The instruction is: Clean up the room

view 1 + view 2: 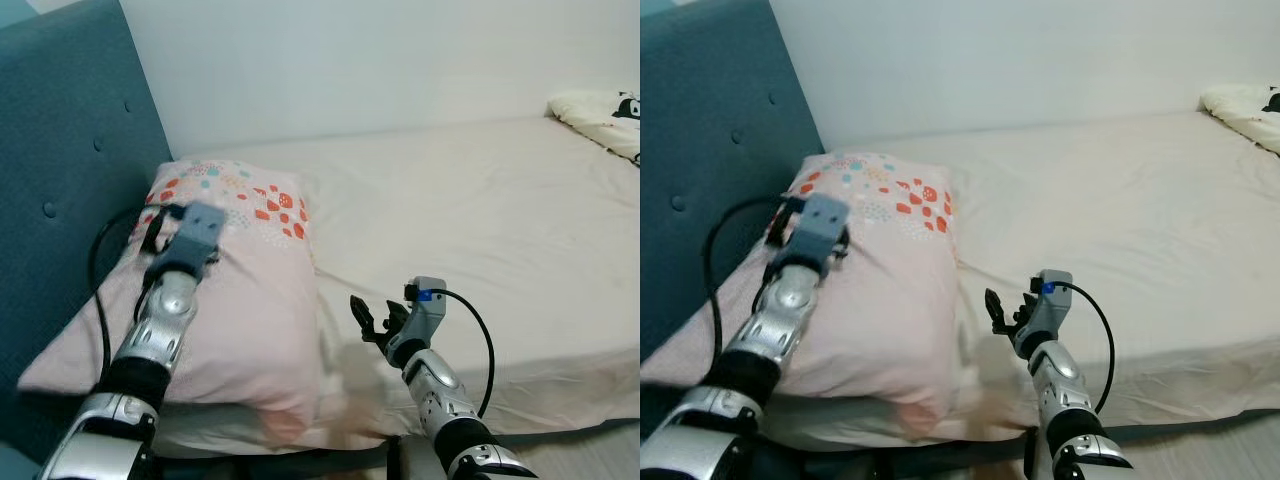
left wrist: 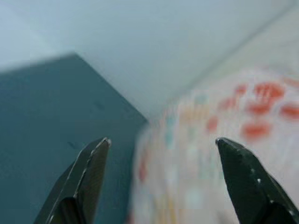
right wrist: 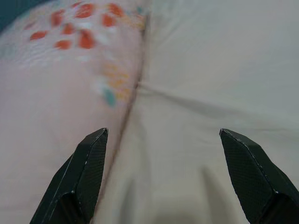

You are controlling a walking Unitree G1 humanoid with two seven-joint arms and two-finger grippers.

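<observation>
Pillow (image 1: 235, 300), pale pink with orange and teal spots near its far end, lies on the bed (image 1: 480, 220) at its left end, against the blue padded headboard (image 1: 60, 170). The left hand (image 1: 160, 222) reaches over the pillow's far left part, close to the headboard; in the left wrist view its 2 black fingers (image 2: 88, 172) stand wide apart with nothing between them. The right hand (image 1: 372, 318) hovers low over the cream sheet just beside the pillow's right edge, its fingers (image 3: 84, 172) also spread wide and holding nothing. A second cushion (image 1: 600, 115), white with dark print, sits at the bed's far right corner. A plain white wall (image 1: 380, 60) runs behind the bed.
</observation>
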